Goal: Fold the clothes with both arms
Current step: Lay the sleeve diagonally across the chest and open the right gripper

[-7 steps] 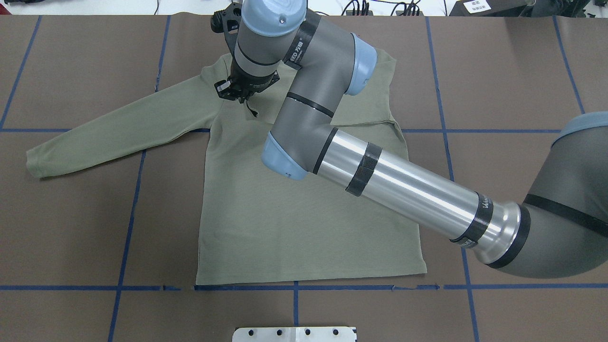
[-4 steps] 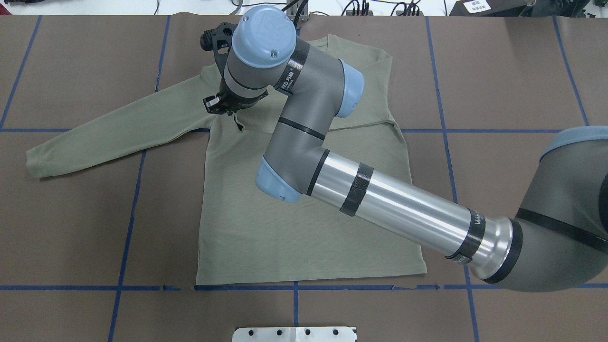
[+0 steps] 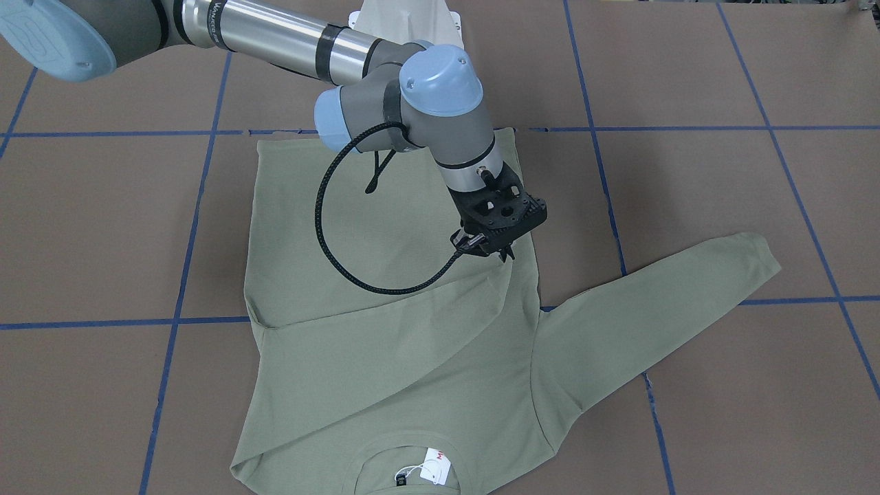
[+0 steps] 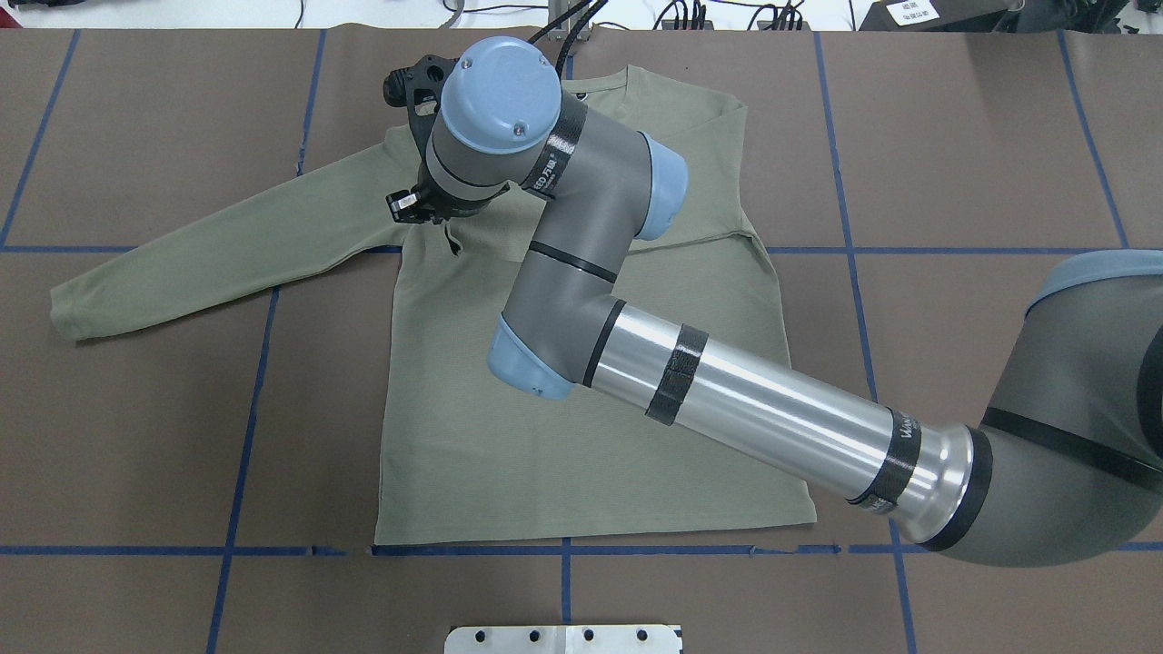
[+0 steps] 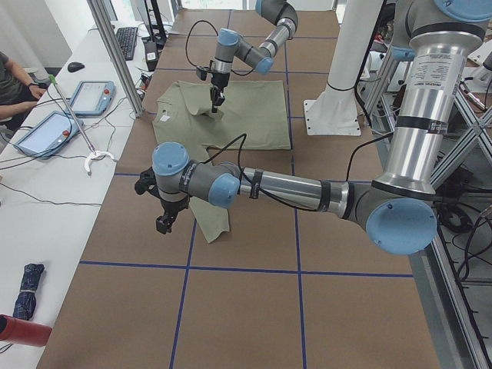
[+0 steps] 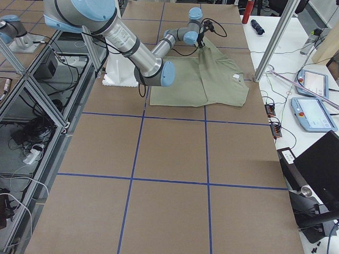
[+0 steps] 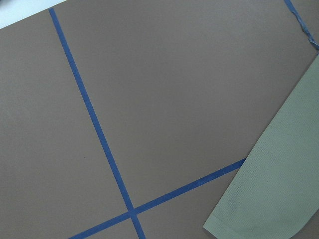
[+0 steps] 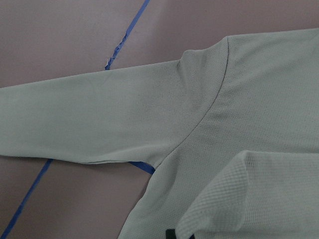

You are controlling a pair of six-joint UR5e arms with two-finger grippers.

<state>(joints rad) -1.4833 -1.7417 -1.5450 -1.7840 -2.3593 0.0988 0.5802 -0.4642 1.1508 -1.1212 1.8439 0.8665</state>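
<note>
The sage-green shirt [image 4: 545, 436] lies flat, neck and white hang tag [image 3: 433, 466] on the far side from the robot. One sleeve is folded across the chest. My right gripper [image 3: 489, 249] is shut on that sleeve's cuff [image 8: 259, 194], just above the opposite armpit [image 4: 416, 207]. The other sleeve [image 4: 209, 245] stretches out flat toward the robot's left. My left gripper [image 5: 163, 224] appears only in the exterior left view, hovering beside that sleeve's cuff [image 7: 269, 199]; I cannot tell whether it is open or shut.
Blue tape lines [image 4: 245, 381] grid the brown table. The white pedestal base [image 4: 563, 638] sits at the robot's edge. A black cable [image 3: 330, 234] loops from the right wrist over the shirt. A person [image 5: 11, 84] and tablets [image 5: 46, 131] are at a side desk.
The right gripper has moved toward the robot and a little to the overhead view's left, carrying the cuff the last few centimetres toward the armpit. The shirt's body has not shifted.
</note>
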